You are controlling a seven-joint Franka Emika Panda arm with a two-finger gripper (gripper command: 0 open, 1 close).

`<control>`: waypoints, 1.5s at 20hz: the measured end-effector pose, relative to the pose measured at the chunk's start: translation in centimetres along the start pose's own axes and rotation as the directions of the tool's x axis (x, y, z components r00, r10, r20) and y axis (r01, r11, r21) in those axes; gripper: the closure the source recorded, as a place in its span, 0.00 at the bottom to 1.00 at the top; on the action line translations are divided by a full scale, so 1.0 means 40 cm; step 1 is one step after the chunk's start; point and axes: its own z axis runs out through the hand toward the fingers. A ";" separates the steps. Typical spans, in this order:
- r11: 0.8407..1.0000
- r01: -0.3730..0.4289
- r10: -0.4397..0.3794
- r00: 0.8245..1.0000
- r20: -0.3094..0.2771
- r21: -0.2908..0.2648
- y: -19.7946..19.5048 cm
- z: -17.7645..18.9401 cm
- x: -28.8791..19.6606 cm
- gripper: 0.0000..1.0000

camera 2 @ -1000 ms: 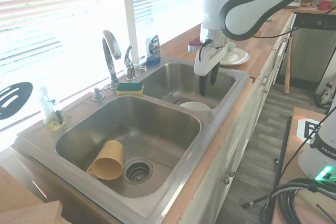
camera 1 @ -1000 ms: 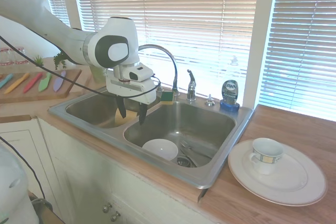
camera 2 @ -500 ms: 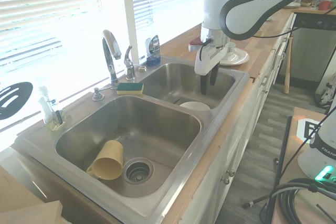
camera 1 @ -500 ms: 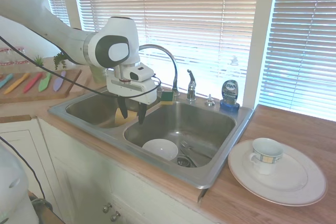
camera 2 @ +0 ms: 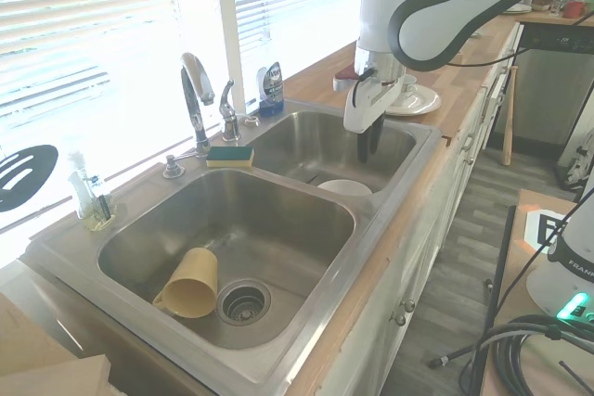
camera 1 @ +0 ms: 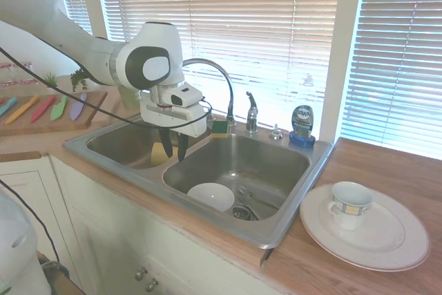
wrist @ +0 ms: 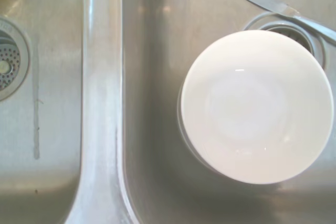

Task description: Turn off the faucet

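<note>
Gripper (camera 1: pixel 173 153) pointing straight down, black fingers partly open, nothing between them and nothing touched. Hangs in the air over the steel divider (wrist: pixel 101 103) between the two basins, several centimetres above the rim, near the front edge of the sink (camera 1: pixel 290 212).

Right below and slightly aside, in the basin nearer the plate: white bowl (wrist: pixel 257 106) sitting upright and empty, just beside the drain (wrist: pixel 286 30), with a knife (wrist: pixel 278 9) lying on the basin floor by that drain. In the other basin: tan cup (camera 2: pixel 188 283) tipped on its side, next to that basin's drain (camera 2: pixel 243 302).

At the back rim, well apart from the gripper: faucet (camera 1: pixel 219 81), chrome gooseneck arching toward the front over the divider, with its short upright lever handle (camera 1: pixel 251 112) standing separately just beside the base. Green and yellow sponge (camera 2: pixel 229 155) lying on the rim at the foot of the spout. Blue dish-soap bottle (camera 1: pixel 302 125) at the back corner of the sink; small clear dispenser (camera 2: pixel 90 199) at the far opposite end.

On the wooden counter (camera 1: pixel 387 170) past the sink: white plate (camera 1: pixel 387 240) carrying a mug (camera 1: pixel 349 204). Open air between gripper and lever, spout arch rising alongside the wrist.
</note>
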 end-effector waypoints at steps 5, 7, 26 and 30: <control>1.000 0.008 -0.008 1.000 -0.020 0.009 -0.005 -0.002 0.006 1.00; 1.000 0.014 -0.013 0.999 -0.039 0.020 -0.017 -0.011 0.018 1.00; 0.962 0.098 -0.005 0.939 -0.344 0.254 -0.427 -0.085 0.371 1.00; 0.954 0.104 0.012 0.925 -0.380 0.281 -0.498 -0.109 0.428 1.00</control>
